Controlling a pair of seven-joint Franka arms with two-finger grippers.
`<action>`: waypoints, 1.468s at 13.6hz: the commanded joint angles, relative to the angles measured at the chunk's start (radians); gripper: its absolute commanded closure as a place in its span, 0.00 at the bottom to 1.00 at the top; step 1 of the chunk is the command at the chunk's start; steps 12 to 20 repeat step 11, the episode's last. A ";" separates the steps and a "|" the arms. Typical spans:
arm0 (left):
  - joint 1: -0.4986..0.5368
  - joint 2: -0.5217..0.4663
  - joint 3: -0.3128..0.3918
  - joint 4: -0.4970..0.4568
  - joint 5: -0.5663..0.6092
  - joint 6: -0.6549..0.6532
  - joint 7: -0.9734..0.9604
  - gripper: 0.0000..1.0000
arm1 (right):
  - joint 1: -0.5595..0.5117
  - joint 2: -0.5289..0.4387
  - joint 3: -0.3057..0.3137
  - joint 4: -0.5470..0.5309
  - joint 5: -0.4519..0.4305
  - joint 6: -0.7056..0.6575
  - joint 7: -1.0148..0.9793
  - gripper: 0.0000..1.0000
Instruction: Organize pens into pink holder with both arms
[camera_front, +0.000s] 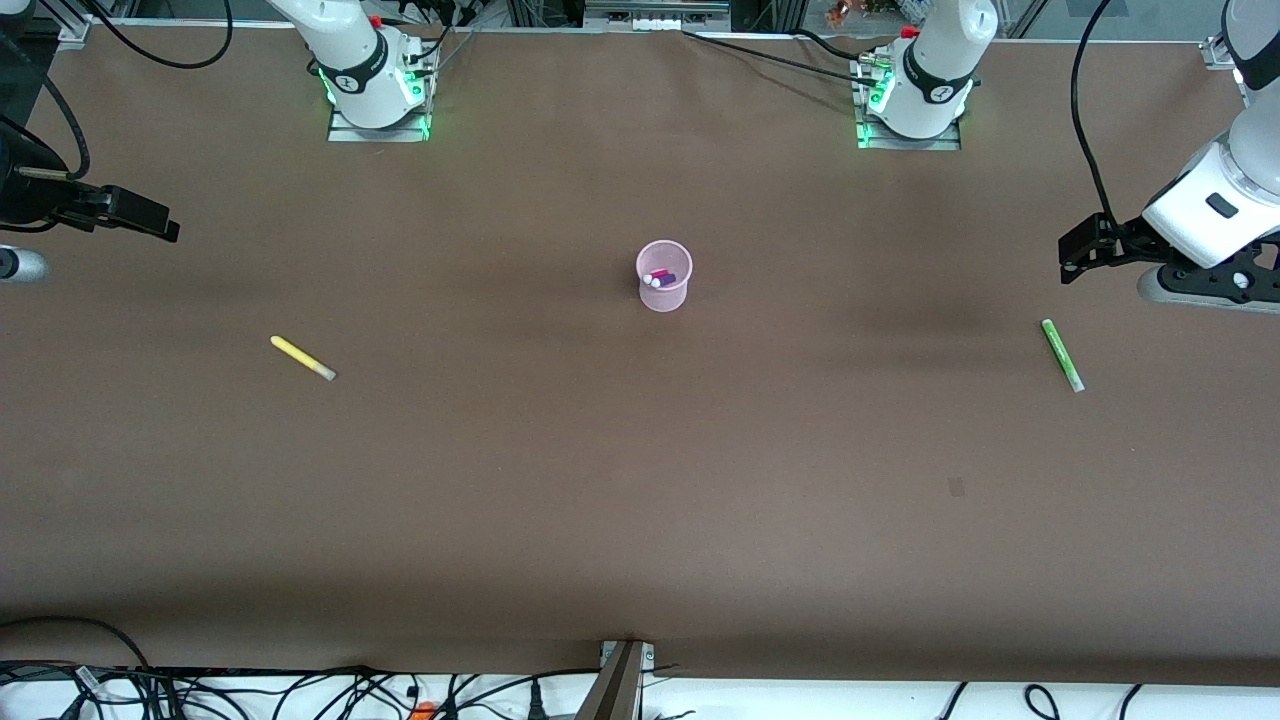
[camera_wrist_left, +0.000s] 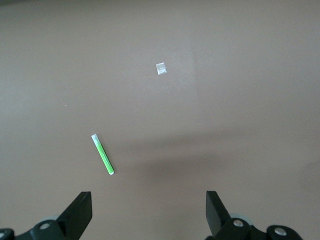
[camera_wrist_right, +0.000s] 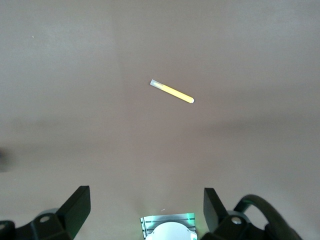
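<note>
A small round translucent pale pink plastic holder (camera_front: 664, 277) stands upright near the middle of the brown worktop (camera_front: 640, 480), and inside it lean a slim magenta-pink marker pen (camera_front: 655, 273) and a slim dark blue-purple marker pen (camera_front: 665, 280), pale tips up. A slim yellow marker pen (camera_front: 302, 358) lies flat toward the right arm's end of the worktop, nearer the front camera than the holder and well apart from it; the right wrist view shows it alone on bare surface (camera_wrist_right: 171, 91). A slim bright green marker pen (camera_front: 1062, 354) lies flat toward the left arm's end, close to that edge, seen too in the left wrist view (camera_wrist_left: 102, 154) near a small pale square scrap (camera_wrist_left: 160, 68). The left hand (camera_front: 1072, 252) hovers high above the worktop, well away from the green pen, fingers spread wide and empty. The right hand (camera_front: 150, 222) hangs over the right arm's edge, likewise wide open and holding nothing.
</note>
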 joint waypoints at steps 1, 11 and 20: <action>0.006 0.010 -0.004 0.027 0.004 -0.021 0.000 0.00 | 0.003 -0.010 0.011 -0.005 0.018 -0.004 0.004 0.00; 0.003 0.010 -0.006 0.028 0.003 -0.021 0.000 0.00 | 0.003 -0.012 0.009 -0.001 0.009 -0.012 0.001 0.00; 0.003 0.010 -0.006 0.028 0.003 -0.021 0.000 0.00 | 0.003 -0.012 0.009 -0.001 0.009 -0.012 0.001 0.00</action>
